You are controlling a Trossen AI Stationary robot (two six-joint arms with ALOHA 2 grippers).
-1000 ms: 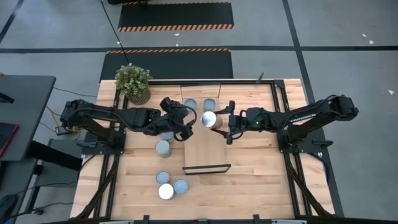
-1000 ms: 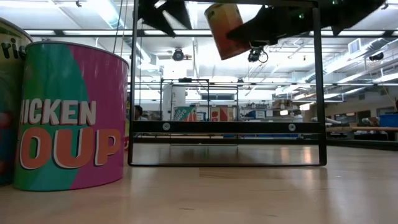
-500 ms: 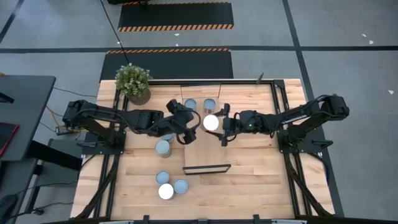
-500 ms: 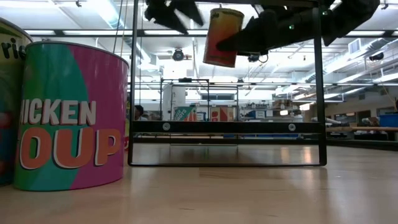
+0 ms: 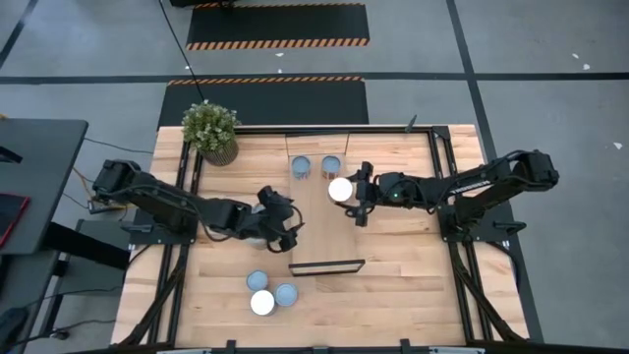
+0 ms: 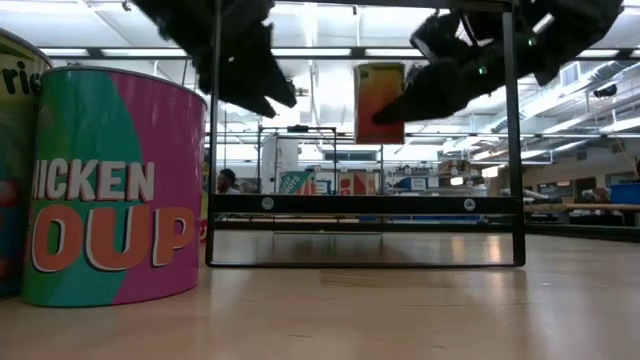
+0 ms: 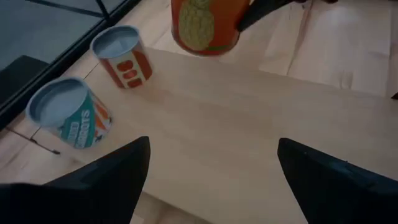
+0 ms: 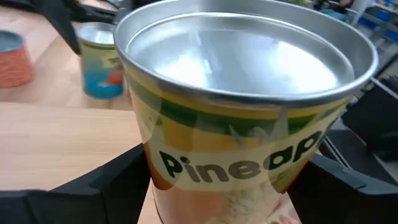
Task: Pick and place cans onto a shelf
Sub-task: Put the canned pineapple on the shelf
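The shelf (image 5: 324,241) is a pale board running from the table's far side toward the near side, with black frames at its ends. Two cans (image 5: 301,165) (image 5: 332,164) stand on its far end; the left wrist view shows them as an orange can (image 7: 127,56) and a teal can (image 7: 71,115). My right gripper (image 5: 352,192) is shut on a pineapple can (image 5: 341,189), which hangs over the board. My left gripper (image 5: 290,230) hovers open at the shelf's left edge, its fingers (image 7: 118,180) with nothing between them. My right gripper pinches the pineapple can's side wall (image 8: 155,168) between its two fingers (image 8: 118,180), one on each side of the round body. The fingers reach in nearly level from the table's right side. The can (image 6: 378,103) stands upright, top up, lifted clear of the shelf.
A potted plant (image 5: 209,130) stands at the table's far left corner. Three more cans (image 5: 263,295) cluster near the front edge left of the shelf; one, a chicken soup can (image 6: 110,185), fills the low view's left. Bare board (image 7: 236,124) lies between the gripper and the far cans.
My right gripper has sunk and turned the pineapple can from tilted to upright, so its silver top now faces up. My left gripper has dropped and drawn back toward the table's near edge, away from the two cans, staying open.
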